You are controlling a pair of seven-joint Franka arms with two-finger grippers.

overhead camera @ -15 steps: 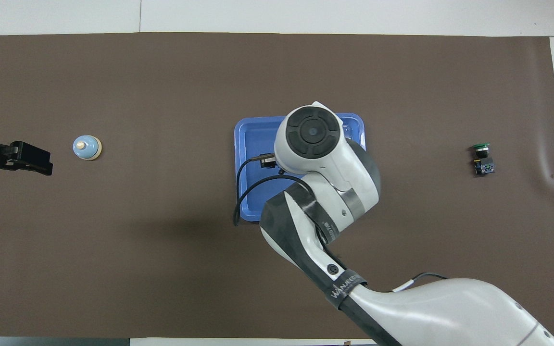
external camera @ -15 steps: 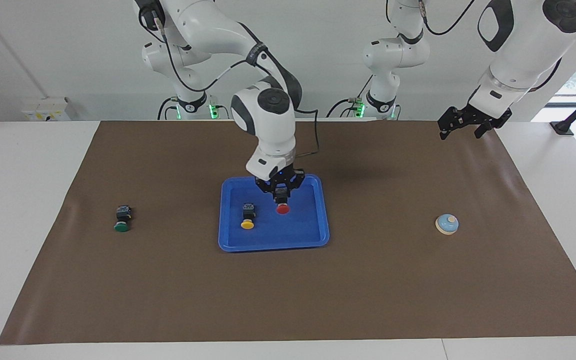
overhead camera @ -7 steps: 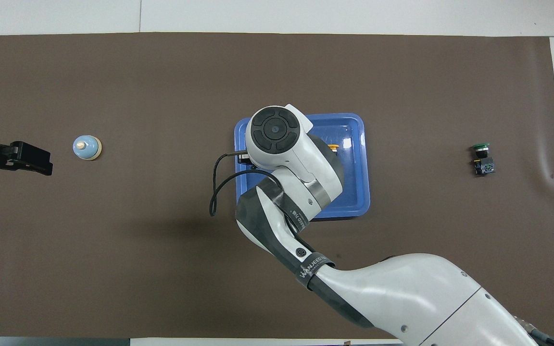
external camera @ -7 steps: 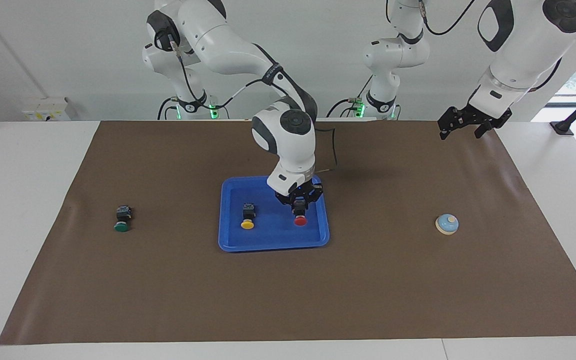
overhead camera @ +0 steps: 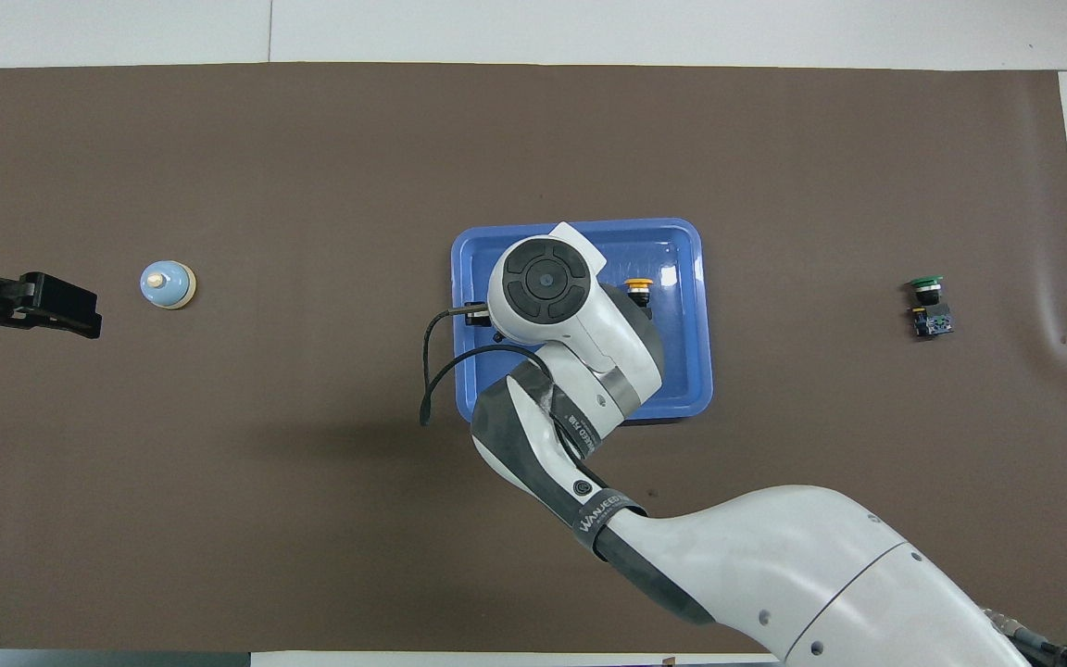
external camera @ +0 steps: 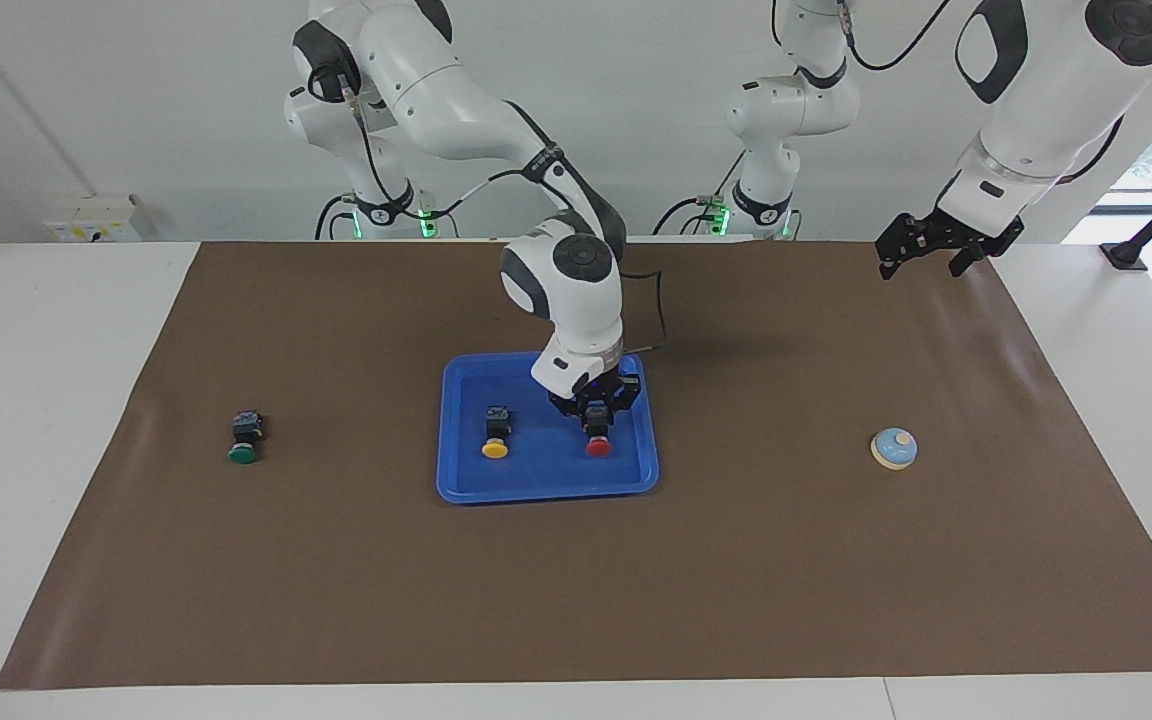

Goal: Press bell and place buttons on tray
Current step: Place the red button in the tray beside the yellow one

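While the right gripper (external camera: 595, 414) stays low over the tray (external camera: 546, 488), clamped on the black body of the red button (external camera: 597, 440), the piece lies directly under its fingertips, cap pointing away from the robots, alongside the yellow button (external camera: 495, 437). It seems to touch the tray floor, though that is hard to tell. Toward the right arm's end lies the green button (external camera: 245, 439). Beside the bell (external camera: 894, 448), the left gripper (external camera: 921, 250) waits, spread wide.

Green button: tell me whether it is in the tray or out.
Out. The green button lies on the brown mat toward the right arm's end, apart from the blue tray.
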